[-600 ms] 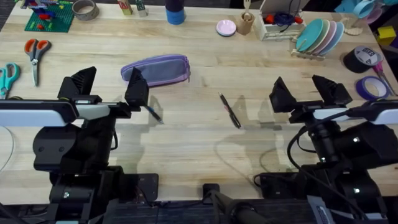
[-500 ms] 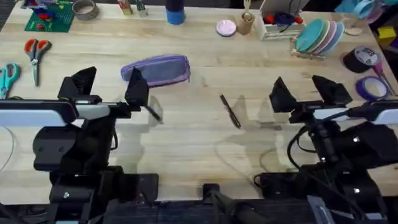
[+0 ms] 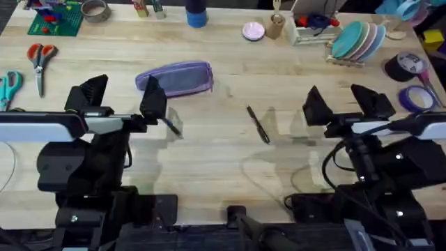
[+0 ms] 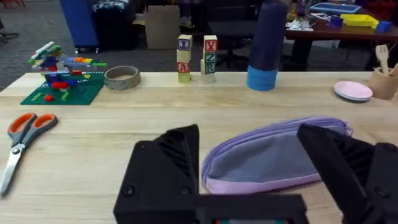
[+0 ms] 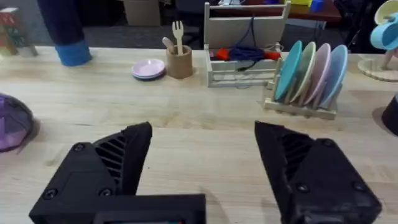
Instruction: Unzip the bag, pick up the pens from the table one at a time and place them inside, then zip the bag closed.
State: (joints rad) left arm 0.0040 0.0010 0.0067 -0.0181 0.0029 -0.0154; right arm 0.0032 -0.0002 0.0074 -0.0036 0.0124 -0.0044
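1. Bag [image 3: 175, 78] lies on the table [image 3: 209, 160] toward the left, just beyond the left gripper [image 3: 118, 99], whose fingers are spread and hold nothing; its zipper looks closed, so unzipping seems not yet begun.
2. One pen [image 3: 171, 125] lies beside that gripper's right finger.
3. A second pen [image 3: 258, 125] lies mid-table, well apart from the bag.
4. The right gripper [image 3: 345, 104] hovers with fingers spread, empty. Every step appears left to do.
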